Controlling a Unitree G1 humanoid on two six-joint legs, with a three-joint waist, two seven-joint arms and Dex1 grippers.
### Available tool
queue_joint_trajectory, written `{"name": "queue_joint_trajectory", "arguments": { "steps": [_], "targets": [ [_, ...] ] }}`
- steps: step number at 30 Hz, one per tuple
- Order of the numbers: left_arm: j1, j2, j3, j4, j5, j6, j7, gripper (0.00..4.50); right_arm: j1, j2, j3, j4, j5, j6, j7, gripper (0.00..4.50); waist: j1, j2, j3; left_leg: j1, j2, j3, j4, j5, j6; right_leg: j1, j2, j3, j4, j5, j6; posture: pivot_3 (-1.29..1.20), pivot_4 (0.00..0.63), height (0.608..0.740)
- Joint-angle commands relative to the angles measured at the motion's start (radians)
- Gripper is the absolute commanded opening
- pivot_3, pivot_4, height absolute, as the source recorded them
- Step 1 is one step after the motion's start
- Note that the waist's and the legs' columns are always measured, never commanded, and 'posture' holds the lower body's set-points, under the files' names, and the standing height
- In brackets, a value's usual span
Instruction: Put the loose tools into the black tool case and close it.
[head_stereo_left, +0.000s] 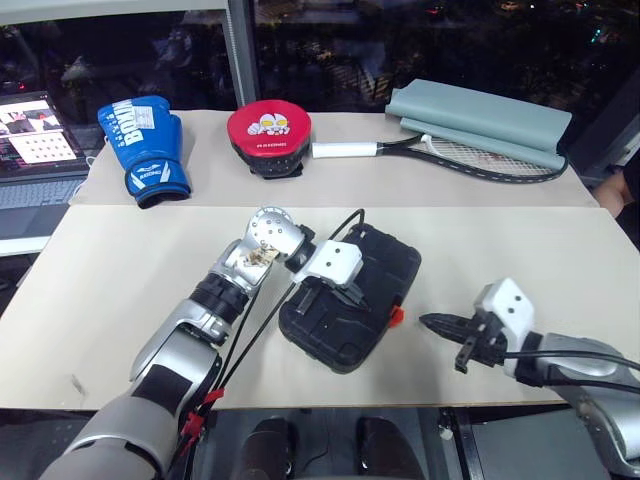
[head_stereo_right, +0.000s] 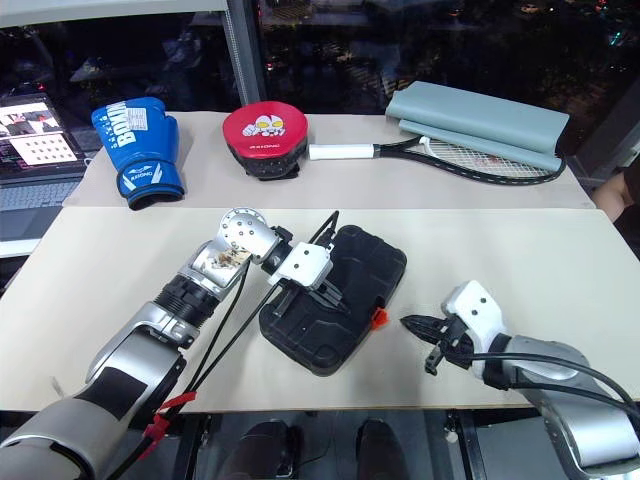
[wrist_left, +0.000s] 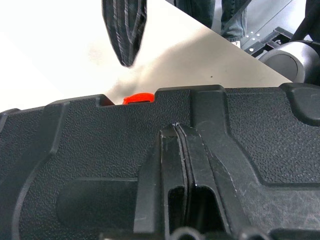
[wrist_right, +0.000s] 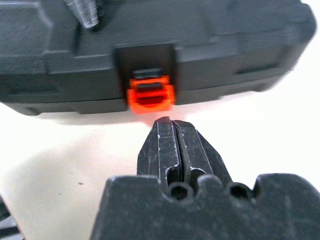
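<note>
Case (head_stereo_left: 352, 300) is lying shut near the middle of the table (head_stereo_left: 520, 250), its long axis running from about 7 o'clock to 1 o'clock in the head views, ribbed shell up. Its small orange latch (head_stereo_left: 397, 316) is sitting on the long edge that faces 3 o'clock, toward the right claw (head_stereo_left: 432, 322).

That right claw is hovering just off the table near the latch but apart from it, fingers pressed together and pinching nothing, tip aiming at about 9 o'clock straight at the latch. In the right wrist view the latch (wrist_right: 150, 94) is lining up right beyond the closed fingertips (wrist_right: 167, 131), with a strip of bare table between them, and it appears to be sticking out rather than lying flush, though that is hard to judge.

The left claw (head_stereo_right: 318, 300) is resting across the case lid, reaching toward 3 o'clock, fingers also pressed together and holding nothing; it looks to be pinning the lid down. No loose tools are lying on the table, so they are presumably inside.

Judging from this, the latch is the remaining step, and the right claw is the nearer one: a short push toward 9 o'clock would be meeting it, while the left keeps the shell from sliding.
</note>
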Motion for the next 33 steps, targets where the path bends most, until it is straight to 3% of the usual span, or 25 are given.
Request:
{"name": "queue_joint_trajectory", "arguments": {
  "steps": [1, 14, 33],
  "targets": [
    [0.021, 0.021, -0.036, 0.024, 0.057, 0.0, -0.009, 0.06, 0.001, 0.014, 0.035, 0.007, -0.021, -0.035, -0.011, 0.0, -0.001, 0.0, 0.0, 0.0, 0.0, 0.0, 0.0, 0.0, 0.0, 0.0, 0.0, 0.0, 0.0, 0.0, 0.0, 0.0, 0.15, 0.736],
    [0.003, 0.022, -0.034, 0.032, 0.057, 0.002, -0.013, 0.06, -0.155, 0.161, 0.23, 0.171, -0.125, -0.115, -0.072, 0.0, -0.003, 0.001, -0.001, 0.001, 0.0, 0.0, 0.0, 0.0, 0.0, 0.0, 0.0, 0.0, 0.001, 0.0, 0.0, 0.0, 0.15, 0.736],
    [0.003, 0.011, -0.035, 0.031, 0.056, 0.01, -0.016, 0.06, -0.244, 0.225, 0.146, 0.095, -0.037, -0.085, -0.077, 0.0, -0.026, 0.0, -0.001, 0.004, 0.001, 0.0, 0.0, 0.0, 0.0, 0.003, 0.002, 0.001, 0.001, 0.0, 0.001, 0.0, 0.15, 0.736]
  ]
}}
